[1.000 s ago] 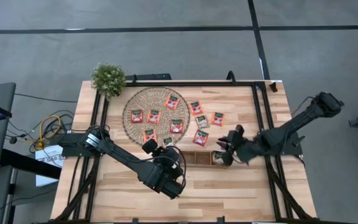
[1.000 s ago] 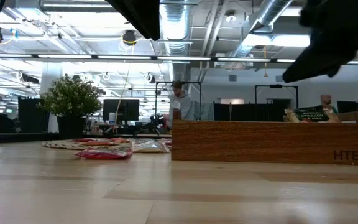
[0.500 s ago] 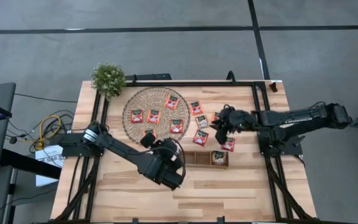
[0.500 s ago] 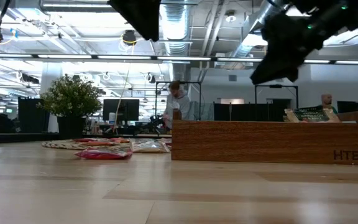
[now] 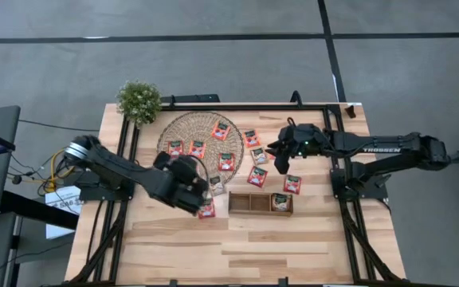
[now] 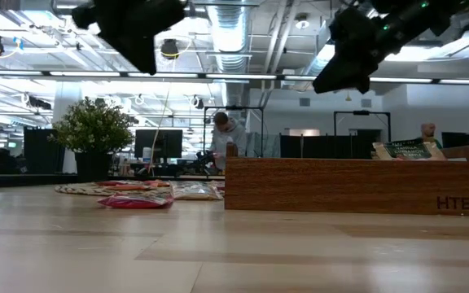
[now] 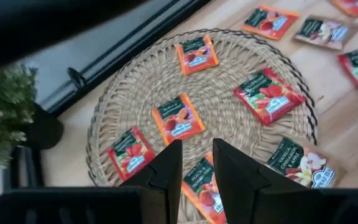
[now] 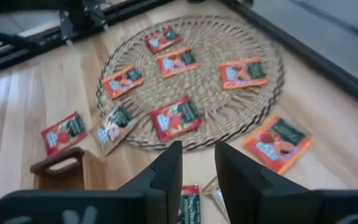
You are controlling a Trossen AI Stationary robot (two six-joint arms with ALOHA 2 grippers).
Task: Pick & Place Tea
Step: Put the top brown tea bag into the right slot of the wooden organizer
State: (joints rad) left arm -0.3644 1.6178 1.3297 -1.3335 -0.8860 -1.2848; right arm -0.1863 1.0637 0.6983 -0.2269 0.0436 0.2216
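High view: potted plant (image 5: 139,101) beside woven mat (image 5: 200,145); left gripper (image 5: 200,189), right gripper (image 5: 280,151) slightly spread, empty.

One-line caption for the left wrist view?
Left hand, open and empty, above a woven mat scattered with tea sachets.

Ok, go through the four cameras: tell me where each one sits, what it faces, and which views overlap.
High view: above the table, looking straight down; both arms, woven mat, wooden tray.
Low view: at tabletop height, looking level across; tray wall, arms overhead, a person far behind.
Left wrist view: on the left arm, facing the mat; left pincer in front.
Right wrist view: on the right arm, facing the mat; right pincer in front.
Shared: both wrist views show the mat's tea sachets.
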